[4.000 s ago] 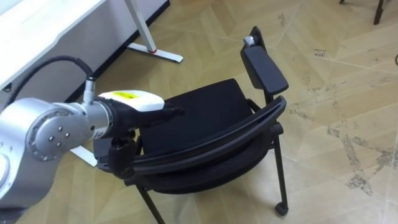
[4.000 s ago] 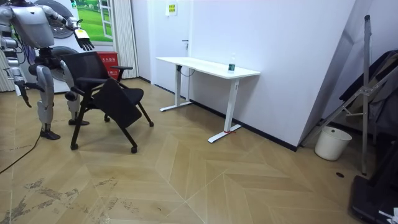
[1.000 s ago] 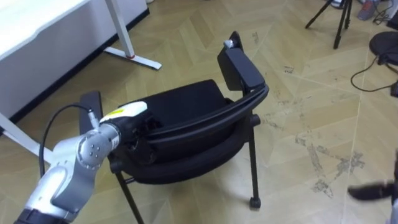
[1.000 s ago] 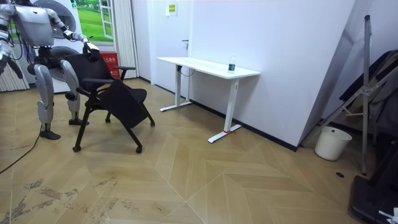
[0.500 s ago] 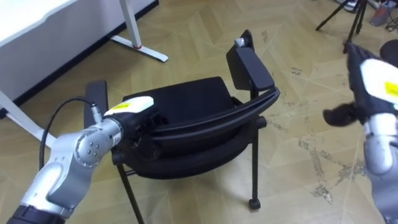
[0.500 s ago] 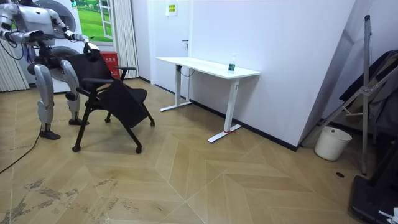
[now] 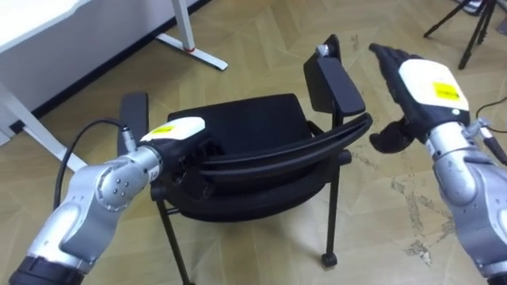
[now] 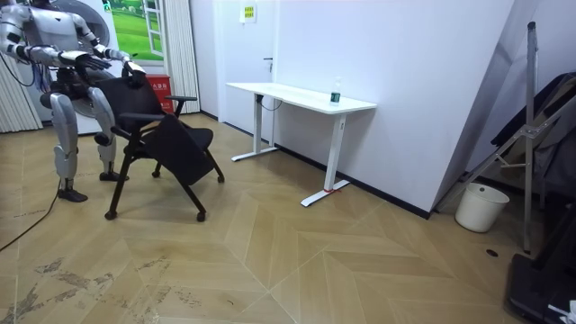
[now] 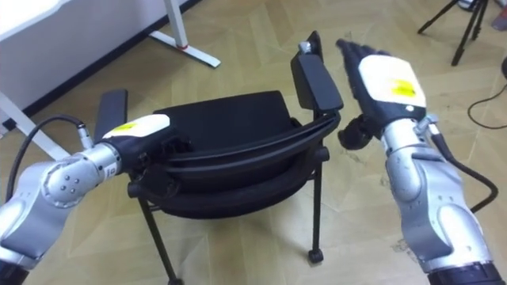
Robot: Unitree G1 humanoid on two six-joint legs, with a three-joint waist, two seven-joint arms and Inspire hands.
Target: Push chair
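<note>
One black chair [image 7: 249, 127] had armrests [image 7: 334, 81]; left hand [image 7: 181, 131] lay on its back, grip unclear; right hand [image 7: 405, 70] hovered, spread wide; yellow stickers [image 7: 436, 89] unreadable.

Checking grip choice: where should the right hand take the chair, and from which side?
Probably the backrest rail at its right end, from behind and above: the slim curved bar faces the robot, the left hand sits at its left end, the open right hand hovers nearby.

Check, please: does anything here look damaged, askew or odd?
The floor right of the chair has pale scuffs and scratches, as if worn. In the room view the chair's folded writing tablet seems to slope steeply down beside the armrest. Nothing is spilled.
</note>
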